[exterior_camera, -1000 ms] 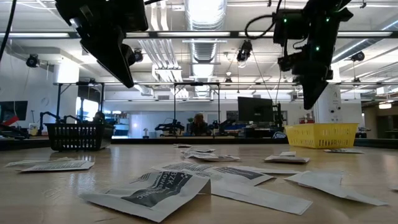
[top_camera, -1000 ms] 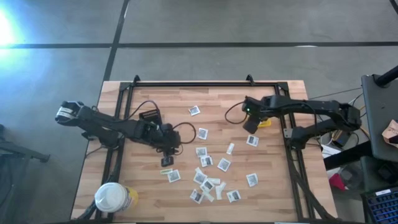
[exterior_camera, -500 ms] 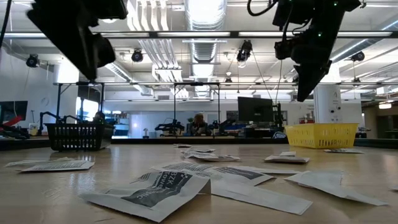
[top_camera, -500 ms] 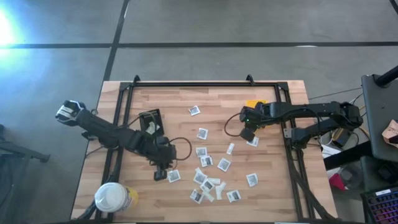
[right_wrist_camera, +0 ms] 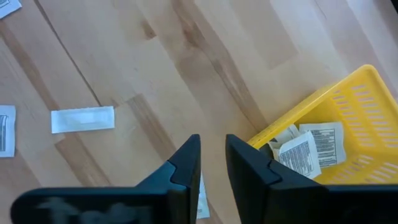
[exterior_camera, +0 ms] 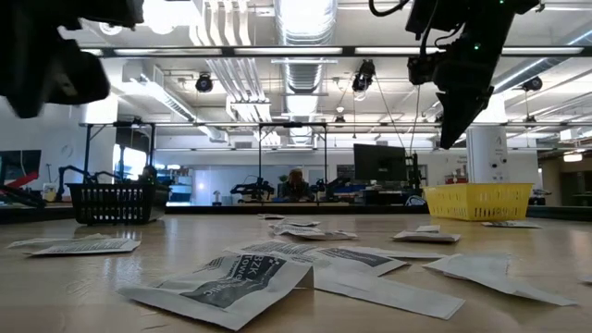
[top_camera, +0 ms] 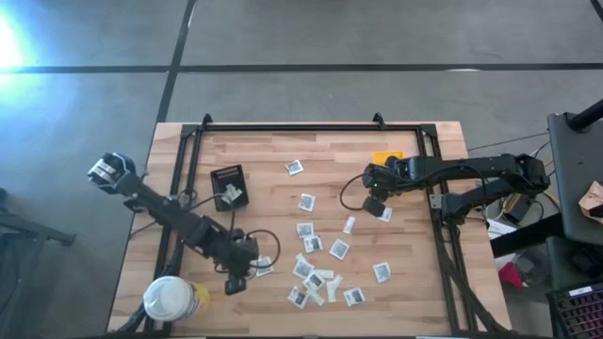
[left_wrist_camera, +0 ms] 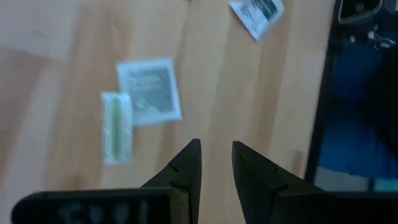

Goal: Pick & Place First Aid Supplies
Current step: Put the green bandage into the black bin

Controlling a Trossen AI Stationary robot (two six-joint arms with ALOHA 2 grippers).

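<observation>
Two narrow gaps showed between empty fingers. Near the white-lidded tub [top_camera: 170, 299], the left gripper [left_wrist_camera: 214, 163] hovered beside a grey-centred packet [left_wrist_camera: 150, 92]. Farther off, the right gripper [right_wrist_camera: 211, 155] hung by the yellow bin [right_wrist_camera: 348, 87] holding packets.

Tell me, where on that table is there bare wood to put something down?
The far strip behind the lone packet is bare, as is the stretch between the black tray and the packet pile. The near right corner past the packet is also free. It is crowded in the pile at the near middle.
</observation>
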